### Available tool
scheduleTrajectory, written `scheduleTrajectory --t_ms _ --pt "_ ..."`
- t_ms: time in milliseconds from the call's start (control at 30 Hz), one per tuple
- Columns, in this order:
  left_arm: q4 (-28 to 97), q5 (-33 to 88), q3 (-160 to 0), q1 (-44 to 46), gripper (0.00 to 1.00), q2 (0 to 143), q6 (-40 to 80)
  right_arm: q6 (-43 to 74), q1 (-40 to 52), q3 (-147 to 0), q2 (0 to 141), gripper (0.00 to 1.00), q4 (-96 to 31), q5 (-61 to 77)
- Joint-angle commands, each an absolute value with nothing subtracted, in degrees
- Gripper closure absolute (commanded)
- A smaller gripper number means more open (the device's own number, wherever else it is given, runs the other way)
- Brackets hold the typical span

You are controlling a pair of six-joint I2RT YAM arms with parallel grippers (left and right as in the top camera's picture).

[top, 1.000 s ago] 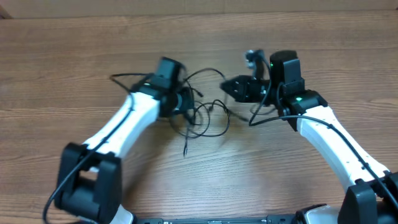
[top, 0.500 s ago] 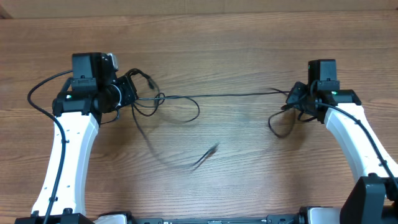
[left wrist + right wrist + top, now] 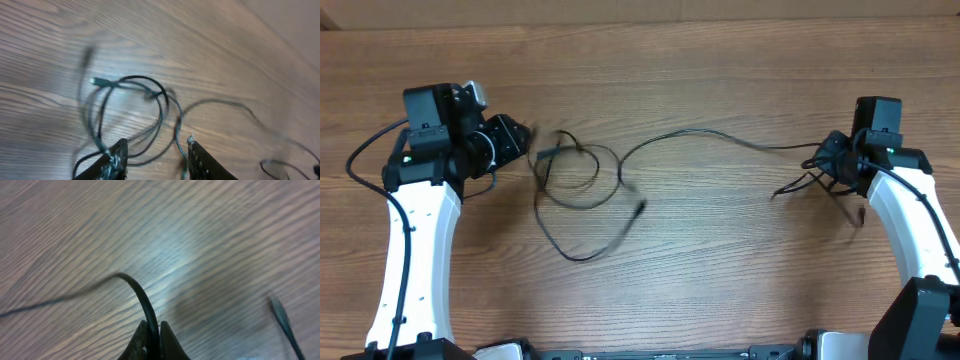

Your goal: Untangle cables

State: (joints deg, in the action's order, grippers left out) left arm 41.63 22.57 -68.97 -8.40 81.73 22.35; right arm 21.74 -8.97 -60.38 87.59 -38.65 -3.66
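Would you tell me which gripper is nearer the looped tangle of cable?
Left. The left gripper sits just beside the loops; the right gripper pinches the cable far off.

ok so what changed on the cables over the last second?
Both arms swung outward from the middle, drawing the cables out between them. The left gripper then opened and let go, so the loops near it fell slack onto the table. The right gripper moved further right. It is still shut on the cables, and the loops remain tangled.
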Motion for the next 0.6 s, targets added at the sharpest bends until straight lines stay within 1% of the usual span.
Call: scheduleTrajectory --t_ms 0,133,233,300,433,567 --pt "42.44 25.06 -69.52 -5.69 0.63 81.62 20.34 19.68 -8.84 -60.88 86.74 0.96 -37.98 -1.32" --pt "43.79 24.64 -69.49 -4.38 0.64 82.48 19.33 19.64 -8.84 -60.88 86.74 0.96 -37.71 0.54" --pt "44.88 23.2 -69.49 -3.2 0.64 83.44 19.25 14.31 -8.84 -60.88 86.74 0.96 -35.77 9.54" --pt "45.45 22.46 -69.49 -2.44 0.64 84.16 19.27 12.03 -8.86 -61.14 86.59 0.96 -34.37 11.6" --pt "46.37 22.48 -69.49 -0.25 0.64 86.13 19.27 11.92 -9.43 -65.6 86.26 0.96 -35.48 3.9" --pt "46.74 22.44 -69.49 1.63 0.64 87.94 19.25 11.92 -11.35 -75.57 86.06 0.96 -40.91 -4.67"
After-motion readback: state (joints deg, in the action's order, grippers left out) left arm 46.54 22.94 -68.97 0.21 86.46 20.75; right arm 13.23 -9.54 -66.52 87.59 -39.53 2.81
